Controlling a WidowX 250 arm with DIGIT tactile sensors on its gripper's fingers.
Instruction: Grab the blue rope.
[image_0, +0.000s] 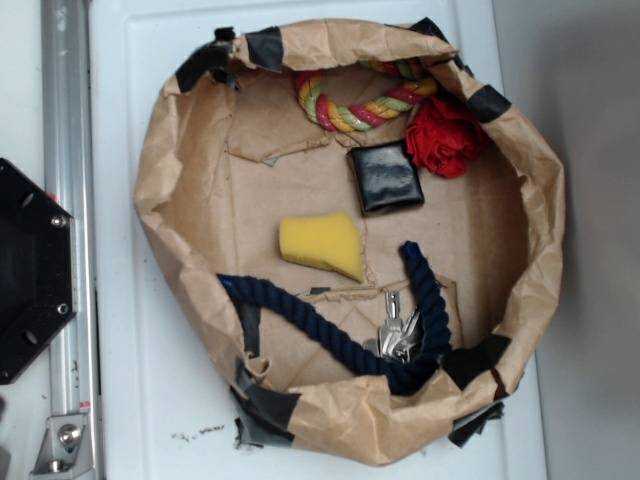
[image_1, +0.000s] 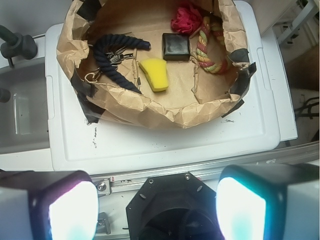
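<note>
Well apart from the blue rope (image_0: 330, 335) (image_1: 107, 62), the claw (image_1: 157, 202) gapes wide, gripping nothing.

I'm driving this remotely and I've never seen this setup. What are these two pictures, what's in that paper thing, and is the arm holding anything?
The exterior view looks straight down on a brown paper nest. The wrist view comes from a camera on the arm itself: the two glowing blocks at the bottom are the fingers of the gripper, spread apart and holding nothing, far from the nest. Inside lie the blue rope, curved around a bunch of keys, a yellow sponge, a black square pad, a red crumpled thing and a striped rope. The blue rope is untouched.
</note>
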